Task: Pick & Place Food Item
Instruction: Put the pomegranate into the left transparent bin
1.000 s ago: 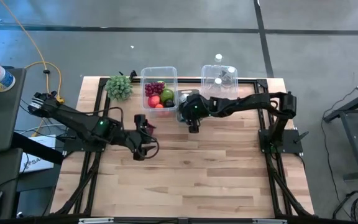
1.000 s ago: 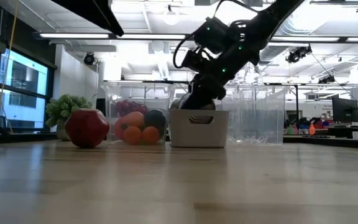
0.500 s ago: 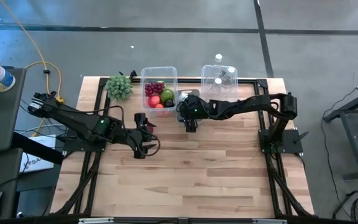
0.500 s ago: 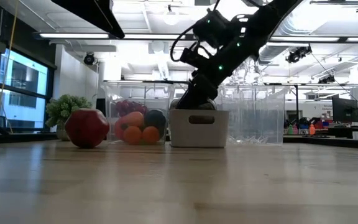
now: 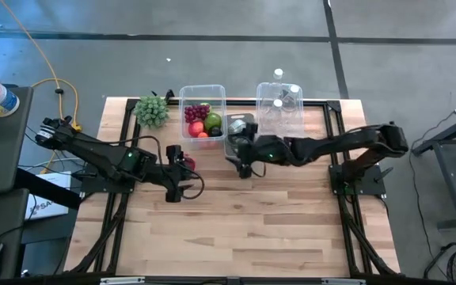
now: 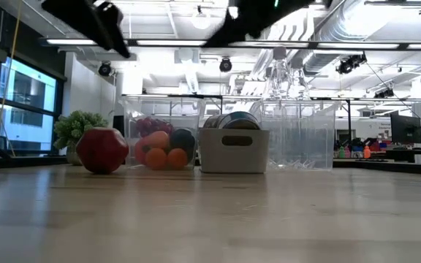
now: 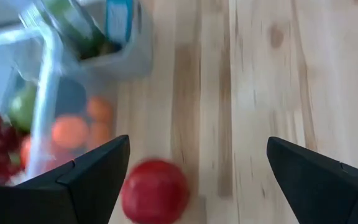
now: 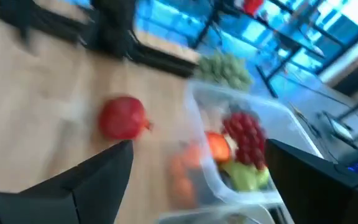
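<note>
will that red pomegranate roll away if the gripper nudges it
Probably a little: the pomegranate looks round but faceted, so it may rock and settle rather than roll far. It sits free on bare table, nothing bracing it. It looks rigid, so the open left gripper should grip firmly.

L arm reaches in from the left edge, elbow bent, forearm running toward mid-surface; left end effector [image 5: 182,176] well above the wood, fingers [image 7: 73,180] spread wide w/ nothing between them. R arm stretched long & nearly straight from its base on the right side, across to the centre rear; right end effector [image 5: 244,155] pointing left, fingers [image 8: 79,186] wide apart, empty
</note>
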